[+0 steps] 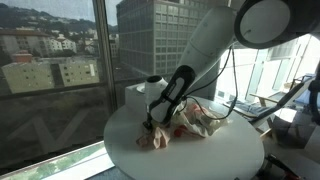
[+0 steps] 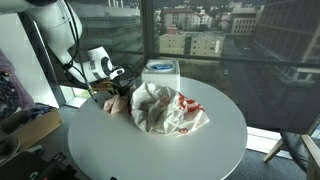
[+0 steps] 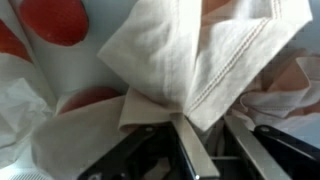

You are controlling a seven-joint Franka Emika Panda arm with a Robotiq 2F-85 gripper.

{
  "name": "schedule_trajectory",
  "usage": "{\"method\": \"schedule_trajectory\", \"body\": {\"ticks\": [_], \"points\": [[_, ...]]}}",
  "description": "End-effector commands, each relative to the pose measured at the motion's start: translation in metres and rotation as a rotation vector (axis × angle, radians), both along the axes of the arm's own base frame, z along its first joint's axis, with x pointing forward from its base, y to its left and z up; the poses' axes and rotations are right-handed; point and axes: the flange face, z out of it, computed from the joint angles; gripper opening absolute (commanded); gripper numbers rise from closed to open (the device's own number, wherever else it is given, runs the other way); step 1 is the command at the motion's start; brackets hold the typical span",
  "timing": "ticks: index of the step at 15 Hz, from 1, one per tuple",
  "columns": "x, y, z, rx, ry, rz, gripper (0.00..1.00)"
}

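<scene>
The fingers [image 3: 135, 158] are closing on a fold of the pale cloth [image 3: 200, 50], so the grasp is not yet made. The cloth lies crumpled on the round desk [image 1: 225, 155], just before a white tub [image 2: 160, 72]. Any lift calls for a steady pinch.

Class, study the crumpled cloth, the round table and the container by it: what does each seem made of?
Cloth: woven fabric, matte, perhaps cotton; stitched hem and soft folds show in the wrist view. Table: smooth white top, maybe laminate; unclear. Container: pale, opaque walls, probably plastic.
</scene>
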Motion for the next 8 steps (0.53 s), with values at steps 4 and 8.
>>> {"method": "schedule_trajectory", "body": {"ticks": [4, 8], "points": [[-0.023, -0.025, 0.138, 0.048, -0.048, -0.155, 0.04], [-0.037, -0.059, 0.218, 0.161, -0.162, -0.310, 0.04]]}}
